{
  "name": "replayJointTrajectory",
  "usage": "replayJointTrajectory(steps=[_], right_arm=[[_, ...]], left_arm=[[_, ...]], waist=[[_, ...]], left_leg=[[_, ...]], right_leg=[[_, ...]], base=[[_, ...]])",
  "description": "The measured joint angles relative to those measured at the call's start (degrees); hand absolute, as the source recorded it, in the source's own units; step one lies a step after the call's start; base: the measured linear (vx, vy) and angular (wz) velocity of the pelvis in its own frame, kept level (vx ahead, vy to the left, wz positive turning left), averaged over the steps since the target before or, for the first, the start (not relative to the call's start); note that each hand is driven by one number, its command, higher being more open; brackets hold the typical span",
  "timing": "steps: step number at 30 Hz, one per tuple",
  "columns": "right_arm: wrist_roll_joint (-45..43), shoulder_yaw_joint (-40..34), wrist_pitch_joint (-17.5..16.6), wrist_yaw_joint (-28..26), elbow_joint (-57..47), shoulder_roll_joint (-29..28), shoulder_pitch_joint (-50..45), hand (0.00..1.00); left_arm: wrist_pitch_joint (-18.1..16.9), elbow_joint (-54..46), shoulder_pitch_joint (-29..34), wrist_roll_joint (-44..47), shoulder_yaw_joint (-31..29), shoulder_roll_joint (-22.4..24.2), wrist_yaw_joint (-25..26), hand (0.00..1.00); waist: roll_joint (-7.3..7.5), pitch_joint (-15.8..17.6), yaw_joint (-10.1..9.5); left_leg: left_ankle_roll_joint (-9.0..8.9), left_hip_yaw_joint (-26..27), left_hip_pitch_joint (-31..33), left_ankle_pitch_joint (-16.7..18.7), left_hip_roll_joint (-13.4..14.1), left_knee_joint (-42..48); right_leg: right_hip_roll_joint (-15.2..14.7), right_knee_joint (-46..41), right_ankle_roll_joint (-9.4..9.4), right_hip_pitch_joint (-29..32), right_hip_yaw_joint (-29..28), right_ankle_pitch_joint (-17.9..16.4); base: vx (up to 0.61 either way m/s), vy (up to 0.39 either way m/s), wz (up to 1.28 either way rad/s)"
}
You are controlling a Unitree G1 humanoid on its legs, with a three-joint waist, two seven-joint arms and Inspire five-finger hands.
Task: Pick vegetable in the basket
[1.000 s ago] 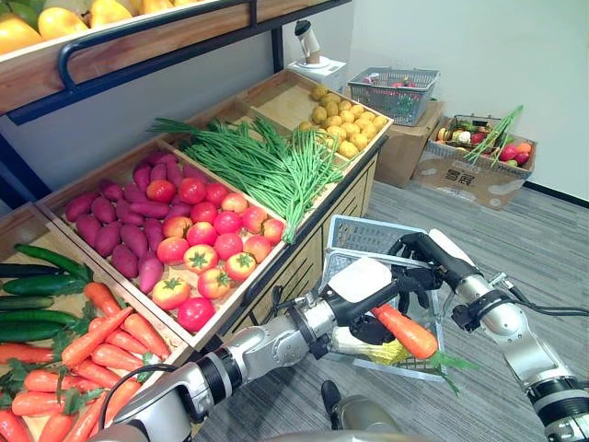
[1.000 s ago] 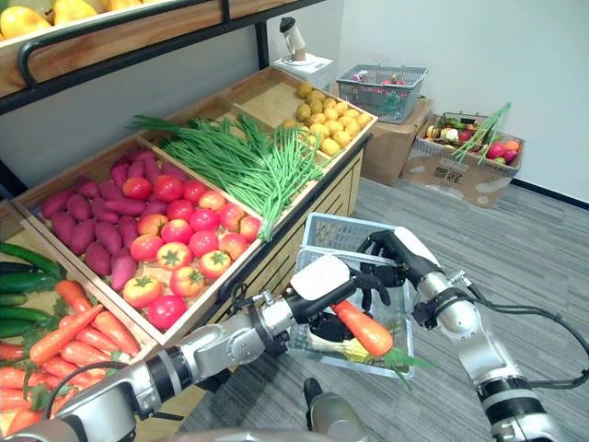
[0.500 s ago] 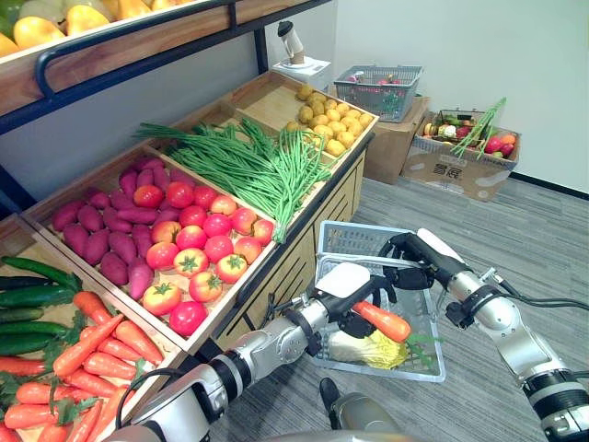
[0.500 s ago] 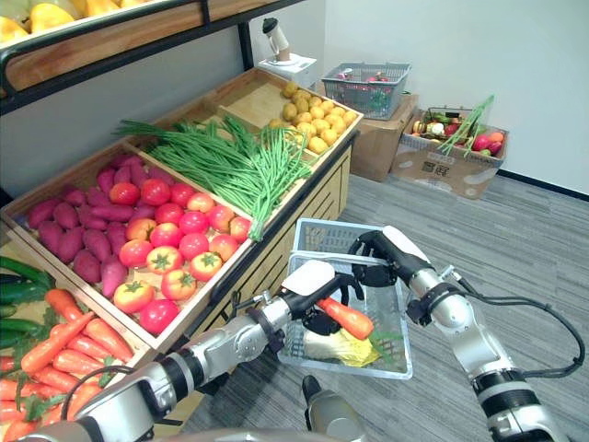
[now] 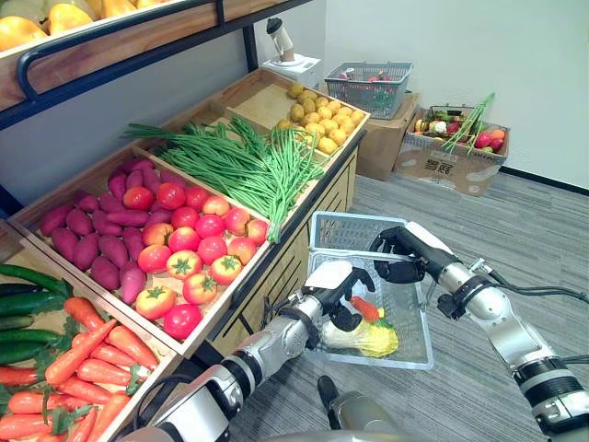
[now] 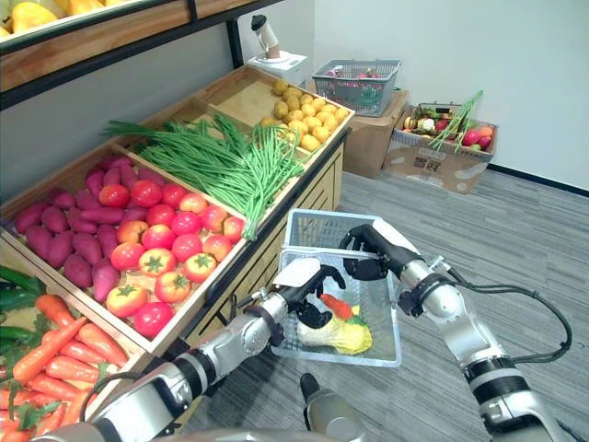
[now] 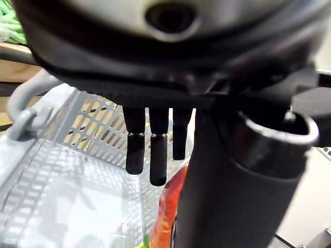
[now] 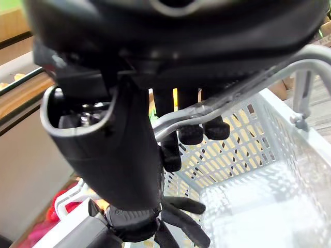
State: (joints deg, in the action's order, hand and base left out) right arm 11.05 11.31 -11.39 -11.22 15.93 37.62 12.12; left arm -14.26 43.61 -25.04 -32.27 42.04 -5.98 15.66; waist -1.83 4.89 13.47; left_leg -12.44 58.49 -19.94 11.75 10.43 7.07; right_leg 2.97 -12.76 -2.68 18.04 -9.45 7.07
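A grey plastic basket (image 5: 419,318) hangs beside the produce stand, in front of me. My right hand (image 5: 412,247) is shut on its wire handle (image 8: 232,98) at the far rim. Inside the basket an orange carrot (image 5: 366,308) lies on a pale yellow-green leafy vegetable (image 5: 363,339). My left hand (image 5: 333,287) reaches into the basket from the stand side, just beside the carrot. In the left wrist view its fingers (image 7: 158,150) point straight down and the carrot (image 7: 164,206) lies past them, free of the hand.
The wooden stand on my left holds crates of tomatoes (image 5: 198,239), green beans (image 5: 248,166), yellow potatoes (image 5: 317,115) and carrots (image 5: 92,359). At the back a second grey basket (image 5: 371,89) sits on a box, beside an open carton of vegetables (image 5: 451,152) on the floor.
My left hand has lowered the carrot into the basket and let go of it; the carrot now rests on the leafy vegetable. The right hand keeps its hold on the handle. The camera has shifted.
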Motion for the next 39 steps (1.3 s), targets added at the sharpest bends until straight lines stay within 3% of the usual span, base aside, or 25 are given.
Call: replayJointTrajectory(steps=[15, 21, 27, 32, 36, 39], right_arm=[[0.03, 0.0, 0.0, 0.07, 1.31, -0.84, 0.8, 0.0], [0.09, -1.34, 0.77, 1.99, 1.31, -1.22, 0.79, 0.0], [0.09, -4.04, 1.32, 4.57, 1.28, -2.61, 0.57, 0.0], [0.17, -7.98, 3.4, 7.21, 1.52, -4.32, -1.62, 0.0], [0.79, -9.52, 7.29, 9.23, 6.23, -5.01, -2.47, 0.0], [1.93, -10.12, 8.69, 9.43, 8.17, -6.43, -3.92, 0.0]], left_arm=[[-0.11, 0.22, -0.02, 0.23, -0.51, 0.56, 0.02, 1.0], [-0.01, -10.69, 0.07, 4.92, 6.27, -4.19, -0.34, 1.0], [0.08, -17.45, 1.7, 10.56, 6.84, -7.34, -1.22, 1.0], [-0.04, -25.84, 3.76, 12.3, 9.0, -11.31, -2.51, 1.0], [-6.8, -41.07, 4.6, 12.44, 12.4, -11.66, -2.89, 1.0], [-10.68, -46.35, 4.89, 12.2, 13.0, -11.65, -2.88, 1.0]], waist=[[0.24, 0.16, -0.07], [0.36, 0.25, -0.5], [0.61, 0.41, -0.5], [0.54, 0.48, -1.92], [0.55, 0.49, -4.01], [0.46, 0.44, -4.25]], left_leg=[[0.01, -0.58, 0.41, 0.01, 0.14, 0.0], [0.16, -2.42, 0.9, 0.09, 0.47, 0.12], [0.49, -5.38, 2.44, 0.02, 0.84, 0.44], [0.98, -8.29, 3.32, -0.38, 1.35, 0.29], [1.31, -11.43, 4.38, -0.48, 1.07, 0.2], [1.74, -13.61, 4.98, -0.8, 1.12, -0.13]], right_leg=[[-0.33, 0.19, 0.07, -0.06, 0.56, 0.26], [-1.37, 0.56, 0.06, -0.83, 2.17, 0.26], [-2.88, 1.1, 0.03, -1.25, 4.52, 0.26], [-4.06, 1.77, 0.03, -2.33, 7.18, 0.24], [-5.91, 2.34, -0.15, -3.4, 9.6, 0.12], [-6.74, 3.23, -0.23, -4.5, 11.39, 0.17]], base=[[0.0, -0.001, 0.01], [-0.02, -0.007, 0.15], [-0.03, -0.012, 0.26], [-0.02, -0.014, 0.31], [-0.04, 0.014, 0.38], [-0.04, 0.007, 0.34]])
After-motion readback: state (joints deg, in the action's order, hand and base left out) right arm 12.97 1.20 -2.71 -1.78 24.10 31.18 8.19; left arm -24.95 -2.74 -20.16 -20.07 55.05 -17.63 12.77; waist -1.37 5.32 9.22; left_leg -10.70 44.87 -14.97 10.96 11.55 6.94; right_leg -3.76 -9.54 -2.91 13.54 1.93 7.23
